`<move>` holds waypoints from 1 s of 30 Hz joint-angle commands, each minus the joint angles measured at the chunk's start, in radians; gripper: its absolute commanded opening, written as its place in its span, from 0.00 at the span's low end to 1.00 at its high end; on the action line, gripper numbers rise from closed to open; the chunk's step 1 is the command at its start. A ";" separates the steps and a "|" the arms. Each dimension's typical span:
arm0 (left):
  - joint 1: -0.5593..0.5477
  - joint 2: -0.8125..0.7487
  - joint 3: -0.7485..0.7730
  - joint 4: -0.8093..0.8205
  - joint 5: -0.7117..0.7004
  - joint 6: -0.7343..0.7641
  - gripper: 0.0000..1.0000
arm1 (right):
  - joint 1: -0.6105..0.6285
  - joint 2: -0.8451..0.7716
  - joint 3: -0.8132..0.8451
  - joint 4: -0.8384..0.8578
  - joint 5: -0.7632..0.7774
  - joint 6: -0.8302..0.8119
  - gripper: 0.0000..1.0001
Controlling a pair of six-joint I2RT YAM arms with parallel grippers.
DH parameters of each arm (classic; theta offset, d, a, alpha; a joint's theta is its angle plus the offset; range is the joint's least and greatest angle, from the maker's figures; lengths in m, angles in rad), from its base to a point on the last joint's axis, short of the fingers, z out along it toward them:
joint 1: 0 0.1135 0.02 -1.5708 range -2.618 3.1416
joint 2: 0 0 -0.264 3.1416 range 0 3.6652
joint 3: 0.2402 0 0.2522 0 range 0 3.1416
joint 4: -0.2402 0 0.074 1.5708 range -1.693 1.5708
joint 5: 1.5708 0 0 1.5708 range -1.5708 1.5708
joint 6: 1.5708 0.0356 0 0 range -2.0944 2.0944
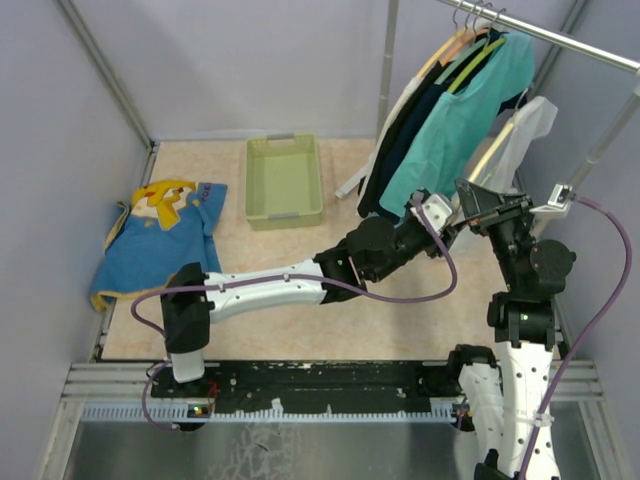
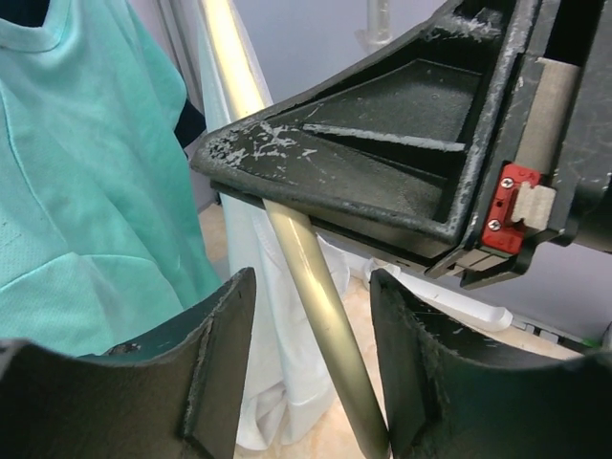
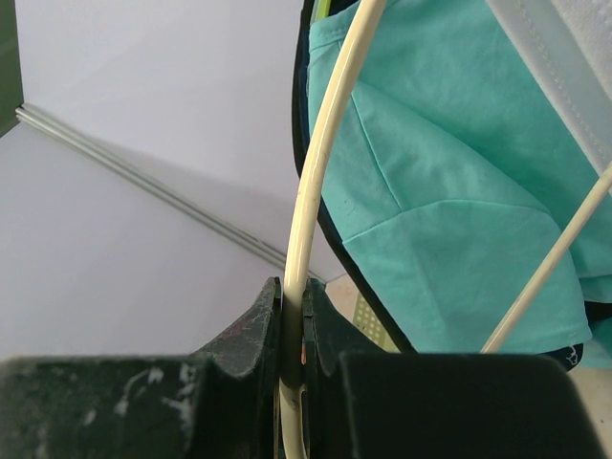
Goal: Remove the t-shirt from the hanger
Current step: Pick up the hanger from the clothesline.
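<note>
A white t-shirt (image 1: pixel 530 125) is on a cream hanger (image 1: pixel 497 146) held off the rail, to the right of a teal shirt (image 1: pixel 455 130). My right gripper (image 1: pixel 480 197) is shut on the hanger's arm; the right wrist view shows the cream bar (image 3: pixel 311 172) pinched between the jaws (image 3: pixel 292 287), with a strip of white cloth (image 3: pixel 574 57) at the top right. My left gripper (image 1: pixel 447 212) is open just left of it. In the left wrist view the hanger bar (image 2: pixel 296 258) runs between its open fingers (image 2: pixel 311 287), untouched, with the white t-shirt (image 2: pixel 263 325) behind.
The metal rail (image 1: pixel 560 40) carries several hung shirts, including a navy one (image 1: pixel 400 150). A rack upright (image 1: pixel 610 130) stands at the right. A green bin (image 1: pixel 283 180) sits at the back of the table, and a blue cartoon shirt (image 1: pixel 160 240) lies at the left.
</note>
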 commanded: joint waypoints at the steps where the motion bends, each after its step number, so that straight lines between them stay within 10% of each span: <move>1: 0.003 0.018 0.052 0.004 -0.001 -0.009 0.54 | 0.008 -0.017 0.036 0.102 -0.018 -0.029 0.00; 19: 0.001 0.050 0.121 -0.070 -0.094 -0.088 0.00 | 0.011 -0.012 0.038 0.099 -0.028 -0.026 0.00; 26: 0.012 0.016 0.093 -0.069 -0.196 -0.060 0.00 | 0.011 -0.011 0.053 0.075 -0.064 -0.059 0.50; 30: 0.066 -0.078 -0.012 -0.059 -0.198 -0.068 0.00 | 0.011 -0.027 0.046 0.061 -0.100 -0.065 0.59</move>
